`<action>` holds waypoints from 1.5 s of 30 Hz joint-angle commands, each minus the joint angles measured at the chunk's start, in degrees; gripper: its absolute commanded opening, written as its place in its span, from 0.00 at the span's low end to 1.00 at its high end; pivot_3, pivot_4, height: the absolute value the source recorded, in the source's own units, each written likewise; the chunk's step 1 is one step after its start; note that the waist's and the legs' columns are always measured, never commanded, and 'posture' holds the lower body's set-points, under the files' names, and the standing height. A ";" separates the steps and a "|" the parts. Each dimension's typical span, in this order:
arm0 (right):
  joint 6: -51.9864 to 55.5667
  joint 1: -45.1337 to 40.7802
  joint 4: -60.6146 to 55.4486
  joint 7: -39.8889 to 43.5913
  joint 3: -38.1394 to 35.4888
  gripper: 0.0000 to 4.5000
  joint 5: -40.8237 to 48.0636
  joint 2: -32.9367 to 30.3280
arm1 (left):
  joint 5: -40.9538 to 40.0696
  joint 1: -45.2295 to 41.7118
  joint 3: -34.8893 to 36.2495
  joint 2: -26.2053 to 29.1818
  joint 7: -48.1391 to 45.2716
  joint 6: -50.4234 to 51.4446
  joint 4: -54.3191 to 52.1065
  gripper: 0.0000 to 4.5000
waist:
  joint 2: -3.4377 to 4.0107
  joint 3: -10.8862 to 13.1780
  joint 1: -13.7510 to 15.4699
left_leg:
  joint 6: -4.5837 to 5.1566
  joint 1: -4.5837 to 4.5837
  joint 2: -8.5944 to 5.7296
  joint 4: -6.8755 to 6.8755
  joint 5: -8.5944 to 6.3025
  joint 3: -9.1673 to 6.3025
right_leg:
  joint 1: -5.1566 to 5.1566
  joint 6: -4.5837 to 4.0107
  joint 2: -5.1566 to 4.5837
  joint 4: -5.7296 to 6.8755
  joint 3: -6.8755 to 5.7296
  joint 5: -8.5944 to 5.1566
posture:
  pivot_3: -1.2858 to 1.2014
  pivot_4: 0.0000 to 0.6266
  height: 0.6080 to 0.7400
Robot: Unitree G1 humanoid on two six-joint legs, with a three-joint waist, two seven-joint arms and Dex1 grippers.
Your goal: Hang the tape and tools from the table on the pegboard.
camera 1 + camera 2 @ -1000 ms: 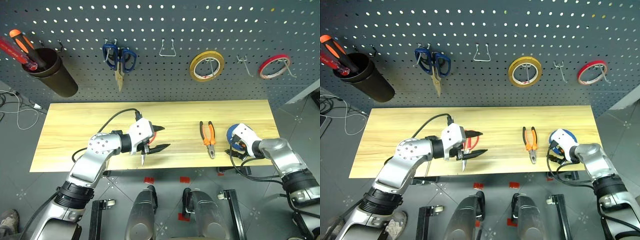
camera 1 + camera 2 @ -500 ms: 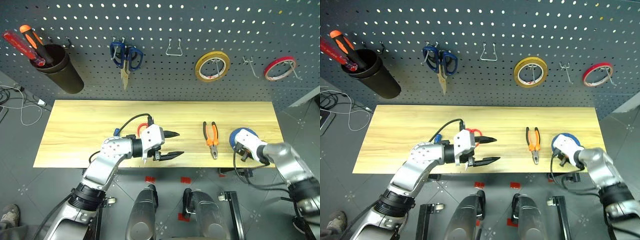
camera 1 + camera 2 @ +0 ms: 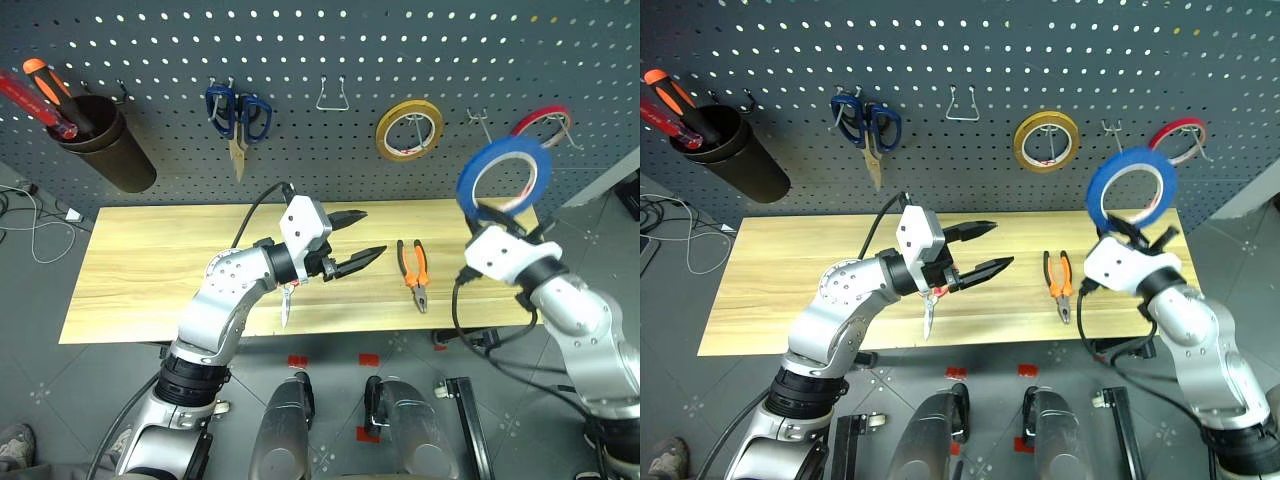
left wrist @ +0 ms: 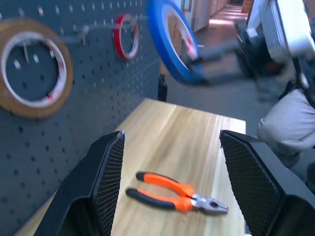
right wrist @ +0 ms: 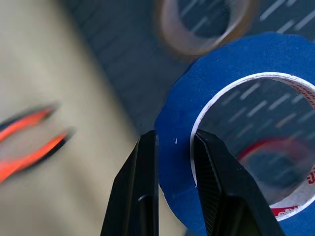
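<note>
— Pegboard (image 3: 330, 150) side now: right hand (image 3: 492, 217) has lifted the tape (image 3: 503, 178) off the desk (image 3: 150, 260), clamped on its rim.

— Left hand's (image 3: 358, 238) fingers apart; pliers (image 3: 414, 273) waiting.

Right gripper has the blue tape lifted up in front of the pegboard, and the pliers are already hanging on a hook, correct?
Not quite. The right gripper does hold the blue tape raised before the pegboard, but the pliers are not hung: they lie flat on the table, as both eye views and the left wrist view show.
</note>
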 commanded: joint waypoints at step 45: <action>46.74 -21.91 36.74 -10.00 -3.71 0.99 20.15 32.65 | 10.92 10.61 -0.20 21.72 -14.64 -14.04 8.24 0.73 | 0.14 0.08 -0.12 | 0.08 -0.51 0.08 0.16 -0.06 0.39 | -0.95 -0.57 -0.06 0.77 0.34 0.06 | 0.53 0.59 1.00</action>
